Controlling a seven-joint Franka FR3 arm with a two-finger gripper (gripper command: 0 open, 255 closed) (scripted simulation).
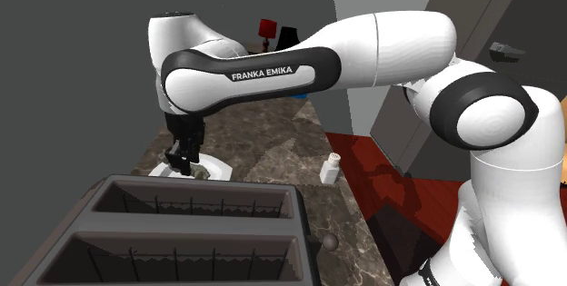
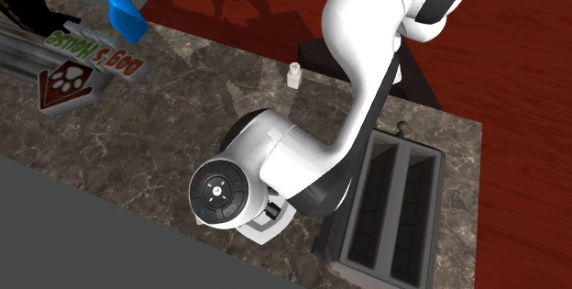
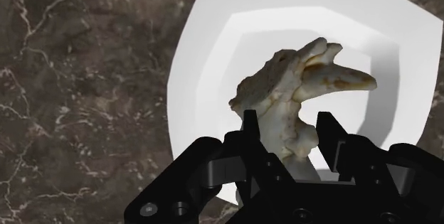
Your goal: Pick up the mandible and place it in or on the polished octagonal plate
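Observation:
The mandible (image 3: 292,94), a pale beige jawbone with a pointed end, stands between the two black fingers of my gripper (image 3: 287,123), which clasp its lower part. Directly beneath it lies the white octagonal plate (image 3: 206,66) on the dark marble counter. From the shoulder view the gripper (image 1: 184,162) points straight down and hangs just over the plate (image 1: 213,168), behind the toaster. In the second exterior view the arm's wrist covers most of the plate (image 2: 261,232).
A dark two-slot toaster (image 1: 182,230) (image 2: 390,205) stands close beside the plate. A small white shaker (image 1: 331,168) (image 2: 295,74) sits near the counter's edge above a red floor. A blue spray bottle (image 2: 119,12) and a dog-themed sign (image 2: 78,67) stand farther off.

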